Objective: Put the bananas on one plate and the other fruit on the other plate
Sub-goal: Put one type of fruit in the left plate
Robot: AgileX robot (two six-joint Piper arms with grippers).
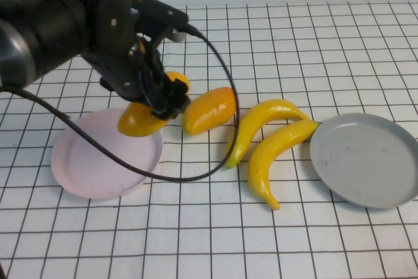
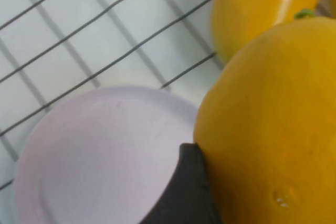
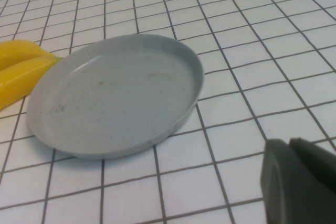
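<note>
My left gripper (image 1: 154, 105) reaches down at the right rim of the pale pink plate (image 1: 91, 161) and is shut on one orange fruit (image 1: 135, 122). In the left wrist view a dark finger (image 2: 190, 192) presses that fruit's (image 2: 273, 129) side, above the pink plate (image 2: 94, 150). The second orange fruit (image 1: 209, 110) (image 2: 257, 3), redder at one end, lies on the table just right of it. Two bananas (image 1: 262, 122) (image 1: 277, 156) lie side by side between it and the grey plate (image 1: 366, 160). My right gripper (image 3: 300, 182), shut, hovers near the empty grey plate (image 3: 115, 93).
The table is a white cloth with a black grid (image 1: 209, 240). A black cable (image 1: 225, 83) loops from the left arm down over the cloth in front of the pink plate and past the second fruit. Banana ends (image 3: 21, 72) touch the grey plate's rim.
</note>
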